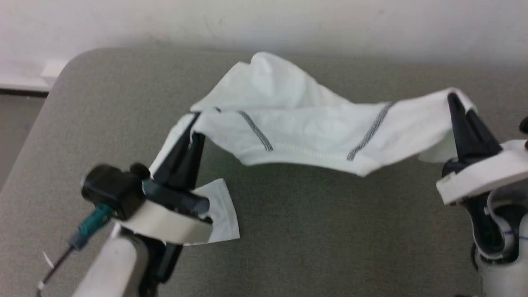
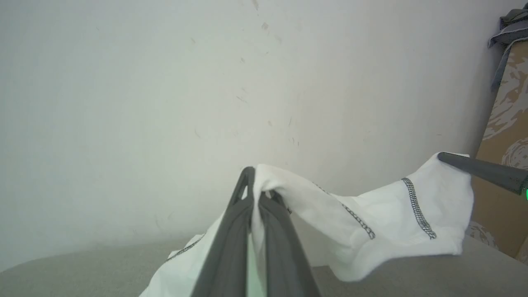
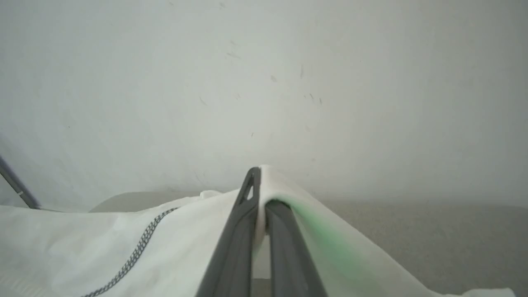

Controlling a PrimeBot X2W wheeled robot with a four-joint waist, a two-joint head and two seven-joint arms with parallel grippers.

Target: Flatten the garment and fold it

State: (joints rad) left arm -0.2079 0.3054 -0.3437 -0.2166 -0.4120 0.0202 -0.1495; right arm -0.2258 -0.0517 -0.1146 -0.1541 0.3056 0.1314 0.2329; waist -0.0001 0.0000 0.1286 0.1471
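Observation:
The garment (image 1: 305, 128), thin white fabric with dark zigzag seams, hangs stretched in the air between my two grippers above the grey table (image 1: 313, 231). My left gripper (image 1: 194, 119) is shut on its left end, and a loose flap droops past the wrist. My right gripper (image 1: 452, 99) is shut on the right end. In the left wrist view the fingers (image 2: 231, 239) pinch the garment (image 2: 371, 222), and the right gripper's finger (image 2: 482, 171) pokes in at the far side. In the right wrist view the garment (image 3: 103, 247) drapes over the shut fingers (image 3: 239, 239).
A pale wall (image 1: 264, 20) runs behind the table's far edge. The table's rounded corner (image 1: 78, 62) is at the far left, with floor beyond it. A brown patterned board (image 2: 505, 136) with dark cloth on top leans at the right of the left wrist view.

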